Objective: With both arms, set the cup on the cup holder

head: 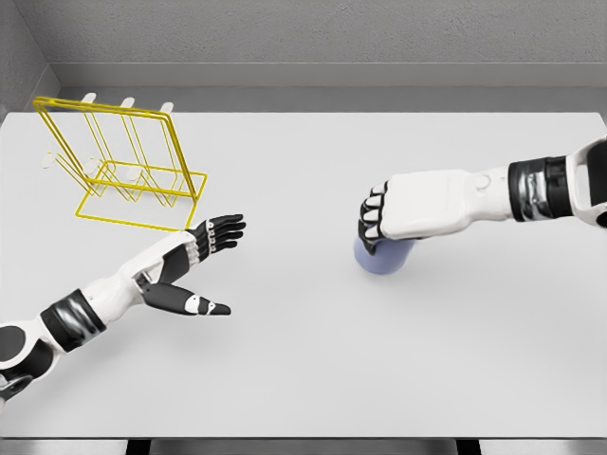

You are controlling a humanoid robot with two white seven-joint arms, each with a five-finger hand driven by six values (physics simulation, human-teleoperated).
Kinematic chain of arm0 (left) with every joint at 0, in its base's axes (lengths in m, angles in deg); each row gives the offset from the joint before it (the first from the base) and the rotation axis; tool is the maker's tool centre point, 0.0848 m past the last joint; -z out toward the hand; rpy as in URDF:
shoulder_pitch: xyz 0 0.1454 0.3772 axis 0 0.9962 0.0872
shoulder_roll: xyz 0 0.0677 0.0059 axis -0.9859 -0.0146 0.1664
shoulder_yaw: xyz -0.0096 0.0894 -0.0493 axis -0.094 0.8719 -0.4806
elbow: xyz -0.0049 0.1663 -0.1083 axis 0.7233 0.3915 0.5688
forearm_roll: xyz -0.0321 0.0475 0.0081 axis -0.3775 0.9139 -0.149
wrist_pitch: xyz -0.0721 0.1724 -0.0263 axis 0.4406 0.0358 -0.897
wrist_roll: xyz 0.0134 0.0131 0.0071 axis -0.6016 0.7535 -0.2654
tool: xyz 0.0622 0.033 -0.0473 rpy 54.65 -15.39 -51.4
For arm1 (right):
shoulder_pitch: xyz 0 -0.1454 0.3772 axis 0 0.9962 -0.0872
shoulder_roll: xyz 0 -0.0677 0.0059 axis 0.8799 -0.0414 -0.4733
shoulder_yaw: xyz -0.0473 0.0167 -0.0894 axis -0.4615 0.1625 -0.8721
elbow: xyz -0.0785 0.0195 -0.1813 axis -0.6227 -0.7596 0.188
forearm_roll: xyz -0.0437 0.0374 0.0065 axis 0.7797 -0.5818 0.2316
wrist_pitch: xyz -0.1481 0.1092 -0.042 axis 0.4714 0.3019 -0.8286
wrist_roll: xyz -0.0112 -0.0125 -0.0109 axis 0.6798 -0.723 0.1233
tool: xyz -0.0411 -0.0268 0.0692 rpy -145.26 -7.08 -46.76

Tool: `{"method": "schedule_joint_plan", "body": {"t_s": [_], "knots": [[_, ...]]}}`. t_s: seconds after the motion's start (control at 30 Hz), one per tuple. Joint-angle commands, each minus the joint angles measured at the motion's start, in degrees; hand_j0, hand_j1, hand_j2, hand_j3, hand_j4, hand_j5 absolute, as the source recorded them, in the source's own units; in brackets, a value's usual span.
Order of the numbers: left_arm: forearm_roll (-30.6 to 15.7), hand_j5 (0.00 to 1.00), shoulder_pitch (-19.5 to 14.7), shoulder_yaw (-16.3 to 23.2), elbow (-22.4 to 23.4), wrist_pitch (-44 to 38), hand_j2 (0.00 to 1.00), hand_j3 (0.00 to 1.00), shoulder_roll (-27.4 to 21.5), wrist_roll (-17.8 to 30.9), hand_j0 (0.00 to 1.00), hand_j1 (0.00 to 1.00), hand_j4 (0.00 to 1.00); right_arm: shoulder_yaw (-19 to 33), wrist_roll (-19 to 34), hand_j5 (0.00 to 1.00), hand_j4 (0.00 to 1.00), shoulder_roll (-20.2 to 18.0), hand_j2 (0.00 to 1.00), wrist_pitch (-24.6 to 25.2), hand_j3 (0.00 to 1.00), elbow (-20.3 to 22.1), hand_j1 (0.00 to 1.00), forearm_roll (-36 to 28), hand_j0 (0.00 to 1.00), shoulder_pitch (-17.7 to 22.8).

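A pale lavender cup (383, 258) stands on the white table (303, 360), right of centre. My right hand (377, 221) reaches in from the right and sits over the cup's top, fingers curled down around it, hiding most of the cup. The yellow wire cup holder (121, 163) with white-tipped pegs stands at the far left of the table. My left hand (211, 254) lies low over the table just right of and in front of the holder, fingers spread flat and thumb stretched out, holding nothing.
A grey wall runs along the table's far edge. The table's near edge crosses the bottom of the view.
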Motion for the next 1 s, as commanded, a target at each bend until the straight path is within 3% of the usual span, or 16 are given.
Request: {"method": "schedule_joint_plan", "body": {"t_s": [0.0, 0.3, 0.43, 0.7, 0.97], "knots": [[-0.1, 1.00, 0.0, 0.0, 1.4, -0.1, 1.00, 1.00, 1.5, 0.0, 1.00, 1.00, 1.00, 0.1, 0.0, 0.56, 0.56, 2.0, 0.56, 0.2, 0.56, 0.1, 0.56, 0.1, 0.56, 0.0], [0.2, 1.00, -0.1, 0.0, 4.3, -0.1, 1.00, 1.00, 3.6, 0.0, 1.00, 1.00, 1.00, -0.2, 0.0, 0.56, 0.56, 8.7, 0.56, 0.2, 0.56, 0.1, 0.56, 2.0, 0.56, 0.3], [0.2, 1.00, -0.1, -0.1, 4.3, -0.1, 1.00, 1.00, 3.8, 0.0, 1.00, 1.00, 1.00, -0.6, 0.0, 0.56, 0.56, 9.4, 0.56, 0.2, 0.56, -0.2, 0.56, 4.0, 0.56, 1.1], [0.6, 1.00, -0.5, -0.1, 4.8, -0.1, 1.00, 1.00, 4.6, 0.0, 1.00, 1.00, 1.00, -1.1, 0.0, 0.56, 0.56, 14.9, 0.56, 0.2, 0.56, -6.3, 0.56, 6.8, 0.56, 2.5], [0.6, 1.00, -0.7, -0.1, 4.8, -0.1, 1.00, 1.00, 4.5, 0.0, 1.00, 1.00, 1.00, -4.0, 0.0, 0.57, 0.57, 15.8, 0.57, 0.2, 0.57, -3.5, 0.57, 6.9, 0.57, 2.5]]}}
